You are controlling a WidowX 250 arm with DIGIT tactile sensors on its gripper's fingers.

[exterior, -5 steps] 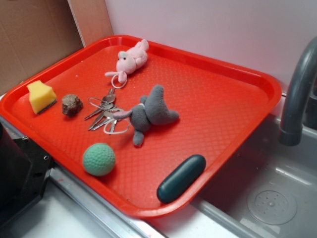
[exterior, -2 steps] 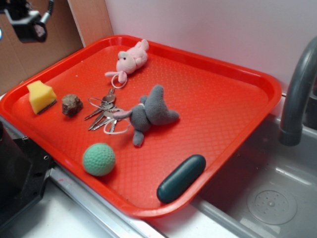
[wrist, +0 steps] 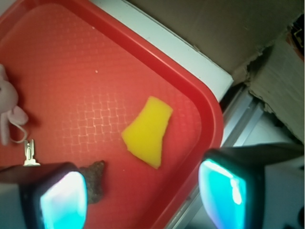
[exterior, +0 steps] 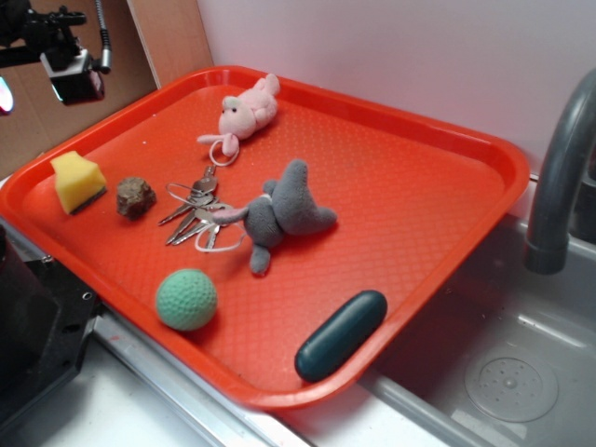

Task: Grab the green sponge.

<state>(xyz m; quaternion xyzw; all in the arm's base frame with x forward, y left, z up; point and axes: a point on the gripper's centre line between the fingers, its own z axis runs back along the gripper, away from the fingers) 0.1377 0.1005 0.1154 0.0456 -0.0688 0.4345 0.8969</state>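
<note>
The gripper point(wrist: 143, 191) hangs high with jaws spread wide, sponge point(wrist: 147, 131) framed at 12 o'clock between them, ready for a straight descent.

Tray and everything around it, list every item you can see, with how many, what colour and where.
green sponge: 1, yellow, tray's far-left corner
rock: 1, brown, just right of the sponge
keys: 1 bunch, silver, tray's middle-left
grey plush: 1, grey, tray's centre
pink plush: 1, pink, tray's back edge
ball: 1, pale green, tray's front edge
oblong case: 1, dark teal, tray's front rim
tray: 1, red, beside the sink
faucet: 1, grey, right edge
sink: 1, grey, lower right
pincer: 1, open, above the sponge
</note>
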